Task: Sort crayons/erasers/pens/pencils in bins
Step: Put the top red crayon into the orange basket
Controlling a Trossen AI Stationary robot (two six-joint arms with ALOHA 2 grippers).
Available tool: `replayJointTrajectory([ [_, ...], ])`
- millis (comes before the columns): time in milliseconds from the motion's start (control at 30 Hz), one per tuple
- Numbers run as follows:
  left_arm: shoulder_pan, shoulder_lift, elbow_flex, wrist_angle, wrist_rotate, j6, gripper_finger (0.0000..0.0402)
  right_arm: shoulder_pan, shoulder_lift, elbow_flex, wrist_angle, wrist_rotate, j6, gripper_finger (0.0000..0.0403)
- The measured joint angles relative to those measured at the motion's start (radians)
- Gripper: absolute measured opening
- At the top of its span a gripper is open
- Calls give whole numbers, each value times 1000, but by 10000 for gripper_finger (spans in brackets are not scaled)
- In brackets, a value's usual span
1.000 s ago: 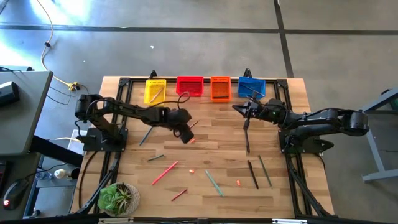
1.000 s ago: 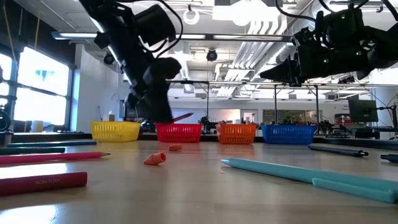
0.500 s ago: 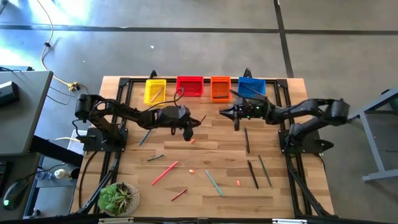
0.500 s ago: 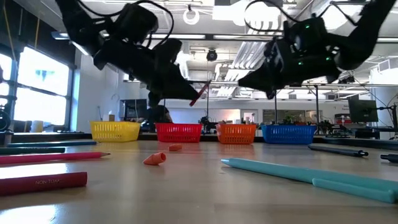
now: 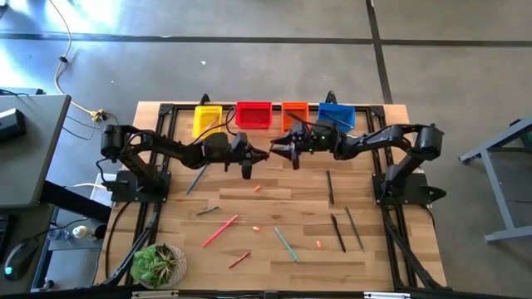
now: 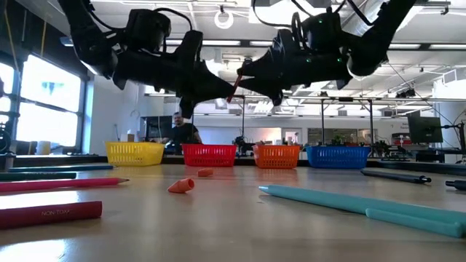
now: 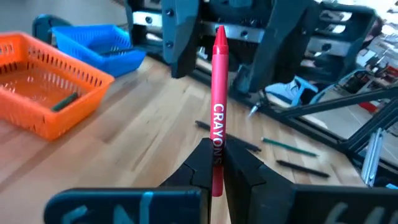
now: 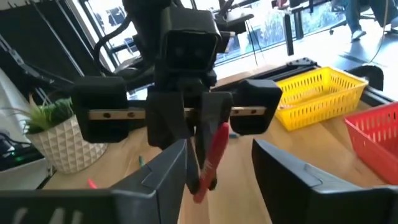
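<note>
1. Clearly a handover is in hand: the left gripper (image 7: 214,163) is clenched on a red crayon (image 7: 217,112), held in the air above the table's middle, in front of the red bin (image 5: 253,114) and orange bin (image 5: 294,116).
2. Facing it, the right gripper (image 8: 217,163) has its fingers spread, one on each side of the crayon's free end, not yet gripping.
3. Close the right fingers squarely on the crayon's free part, clear of the left fingertips.
4. Release the left grip only once the right hold looks firm, or the crayon may drop.
5. Keep both wrists steady; a tilted crayon could slip.
</note>
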Motion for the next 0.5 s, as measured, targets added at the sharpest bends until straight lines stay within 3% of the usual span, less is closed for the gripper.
replayJointTrajectory([
  [167, -2, 0, 0, 22, 12, 18, 5, 0, 0, 2, 27, 2, 18, 165],
  [500, -3, 0, 12, 38, 9, 29, 5, 1, 0, 2, 66, 5, 37, 90],
])
